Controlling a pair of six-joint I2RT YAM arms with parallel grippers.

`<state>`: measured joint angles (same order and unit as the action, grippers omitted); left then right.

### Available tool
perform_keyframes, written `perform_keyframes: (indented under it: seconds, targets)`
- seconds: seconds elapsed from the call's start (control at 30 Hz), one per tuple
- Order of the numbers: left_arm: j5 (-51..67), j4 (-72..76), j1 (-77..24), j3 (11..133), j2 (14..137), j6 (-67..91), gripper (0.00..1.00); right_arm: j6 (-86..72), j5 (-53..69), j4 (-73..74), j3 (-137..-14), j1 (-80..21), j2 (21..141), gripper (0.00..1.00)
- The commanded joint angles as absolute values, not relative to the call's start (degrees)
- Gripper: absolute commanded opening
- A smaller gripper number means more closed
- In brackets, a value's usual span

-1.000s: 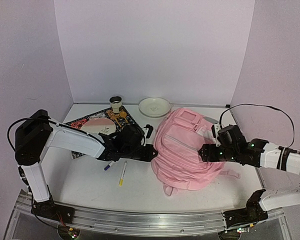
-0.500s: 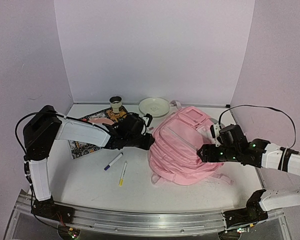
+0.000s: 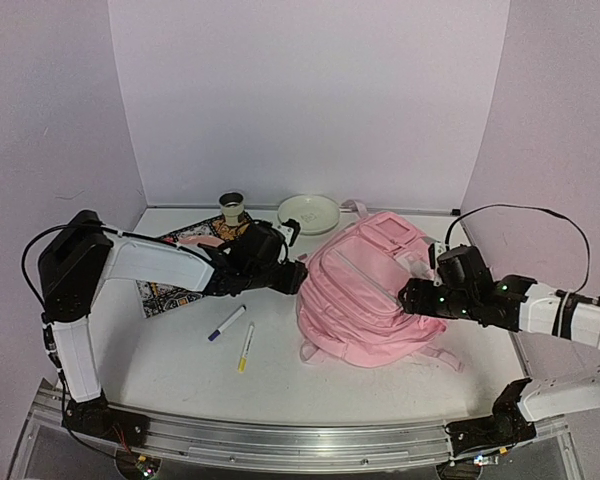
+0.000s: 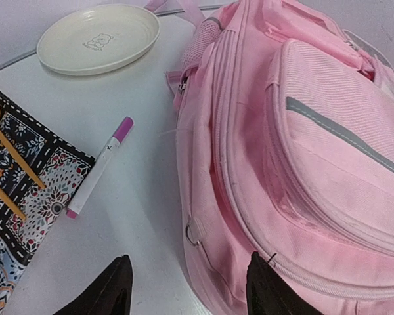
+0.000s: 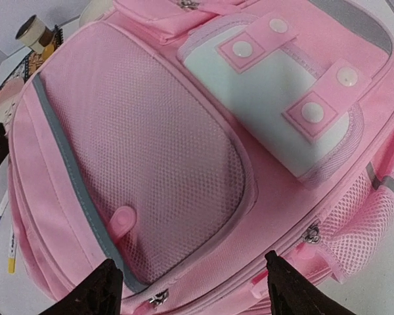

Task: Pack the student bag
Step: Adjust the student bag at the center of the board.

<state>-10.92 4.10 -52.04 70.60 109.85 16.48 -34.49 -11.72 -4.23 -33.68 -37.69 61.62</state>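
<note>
- Pink backpack [image 3: 365,290] is lying on the table [image 3: 280,375], between both grippers.
- Left gripper [image 4: 188,262] and right gripper [image 5: 190,262] are gaping wide, holding nothing.
- Its zips [image 5: 312,234] are looking closed, perhaps; nudging risks sliding it away.

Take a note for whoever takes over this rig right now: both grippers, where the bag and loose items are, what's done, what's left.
Left gripper: open, empty, beside the student bag, at its left edge.
Right gripper: open, over the bag's front.
Bag: lying front up, mid-table, zips looking closed.
Loose on the table: pink-capped marker, blue-capped marker, yellow pen.
Done: nothing visibly packed.
Left: probably open the bag and load the pens.
</note>
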Motion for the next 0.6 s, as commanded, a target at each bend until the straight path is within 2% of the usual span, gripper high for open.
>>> perform_keyframes:
  seconds: [0.0, 0.17, 0.3, 0.4, 0.57]
  targets:
    - [-14.8, 6.8, -54.7, 67.4, 100.7, 15.3, 0.64, -38.2, -14.9, -6.9, -36.8, -36.4, 64.9, 0.74]
    - [-16.7, 7.5, -58.3, 63.4, 95.5, 17.3, 0.71, -38.7, -14.4, -10.6, -37.5, -36.0, 68.2, 0.69]
    - [-17.5, 8.6, -62.2, 61.5, 94.1, 18.9, 0.72, -39.1, -11.4, -13.2, -38.2, -36.0, 70.5, 0.58]
    - [-17.6, 8.7, -65.0, 62.3, 95.0, 20.0, 0.72, -39.6, -8.5, -13.9, -38.7, -35.9, 72.1, 0.47]
    - [-18.6, 8.8, -69.6, 65.5, 98.9, 21.3, 0.71, -41.1, -4.9, -14.3, -38.5, -36.6, 70.9, 0.13]
